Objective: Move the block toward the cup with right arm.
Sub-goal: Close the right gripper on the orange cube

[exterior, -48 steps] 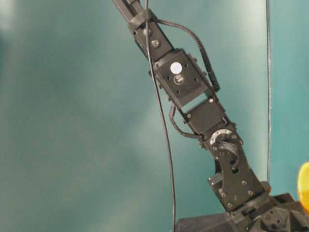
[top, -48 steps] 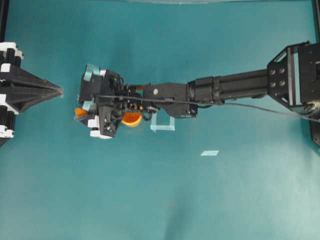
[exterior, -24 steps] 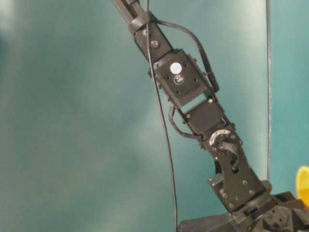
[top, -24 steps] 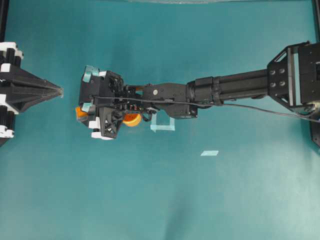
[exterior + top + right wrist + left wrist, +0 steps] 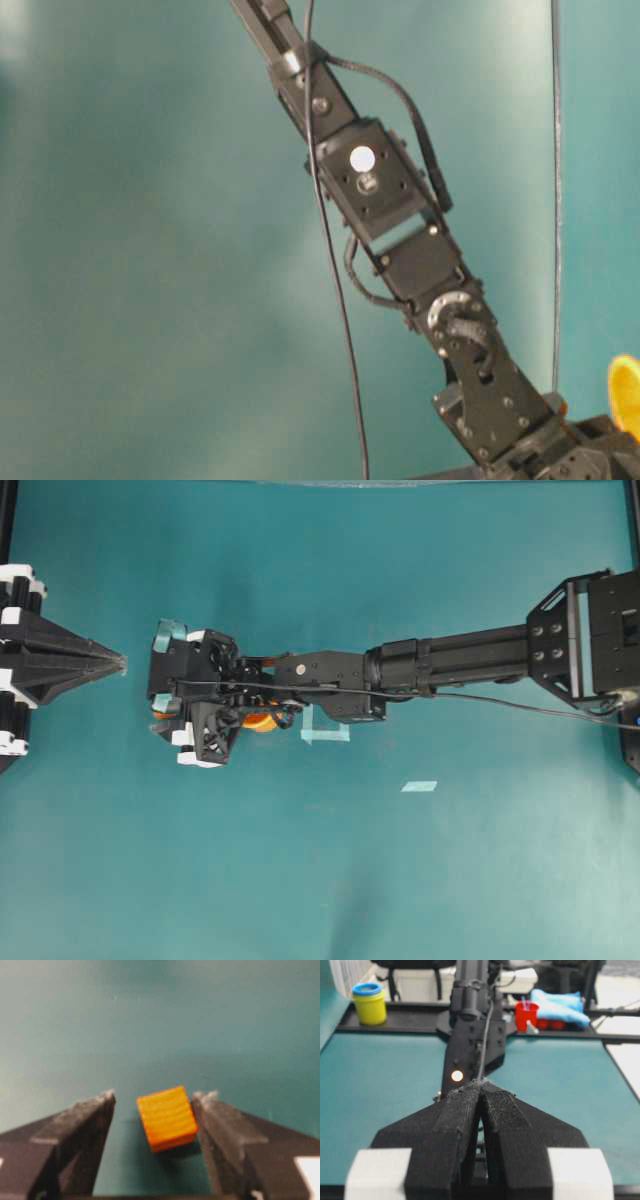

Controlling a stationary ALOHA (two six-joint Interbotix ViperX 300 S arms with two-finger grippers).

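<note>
Table (image 5: 330, 880): It was a big blue-green mat, and everything sat on it.
Right arm (image 5: 450, 665): It reached from the far side, right over the cup. A second before, it had not stretched quite so far past the cup.
Left gripper (image 5: 481, 1105): It waited well apart from the cup and had not moved. Its black fingers were pressed together, with nothing between them.
Right gripper (image 5: 152, 1110): It was just past the cup. Its fingers (image 5: 80, 1120) were spread wide, one on each side of the block, and not squeezing it.
Cup (image 5: 262, 720): It was mostly hidden under the arm. Only a bit of orange showed, less than a second before.
Tape square (image 5: 326, 726): It lay just beside the cup.
Block (image 5: 167, 1117): It sat on the mat between the open fingers, near the cup. It looked very close to the finger on the right of the wrist view, maybe touching.
What this meant: The fingers now framed the block, so a grab or a nudge toward the cup looked ready.
</note>
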